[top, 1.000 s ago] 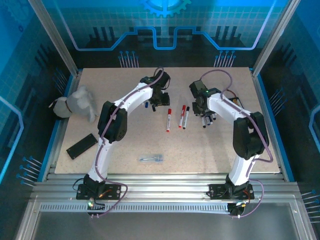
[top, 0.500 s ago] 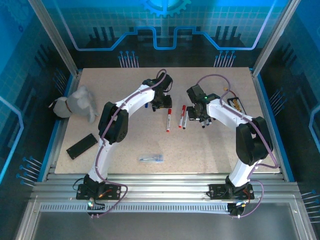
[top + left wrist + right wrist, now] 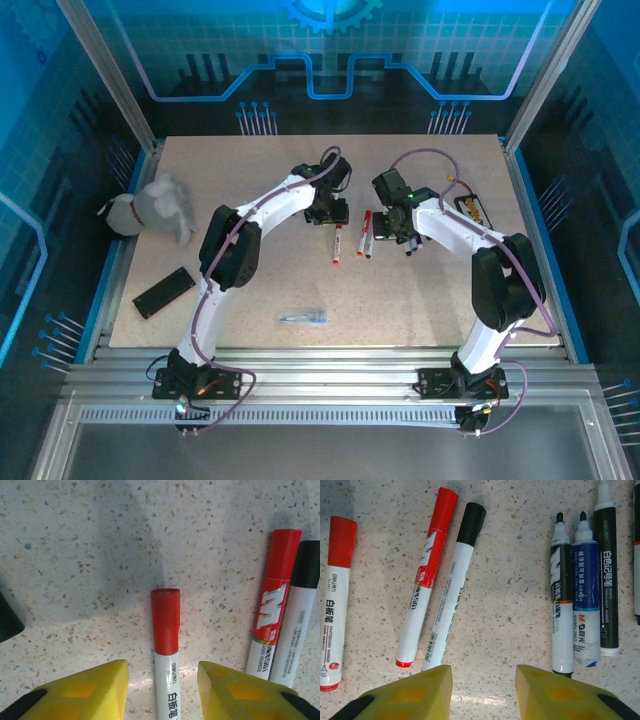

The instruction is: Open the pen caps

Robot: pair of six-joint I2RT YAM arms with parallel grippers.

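My left gripper is open, with its yellow fingers on either side of a white pen lying on the table, not touching it. That pen's red cap is on. In the top view this gripper hovers at the upper end of the same pen. My right gripper is open over bare table. To its left lie two more capped pens, one with a red cap, one with a black cap. To its right lie three uncapped pens.
A grey and white plush toy sits at the table's left edge. A black flat object lies front left, and a clear wrapper front centre. A small tray-like item is beside the right arm.
The left gripper has shifted right, over the red-capped pen. The right gripper has swung left and slightly to the front, toward the capped pens. Both jaws stand slightly wider.
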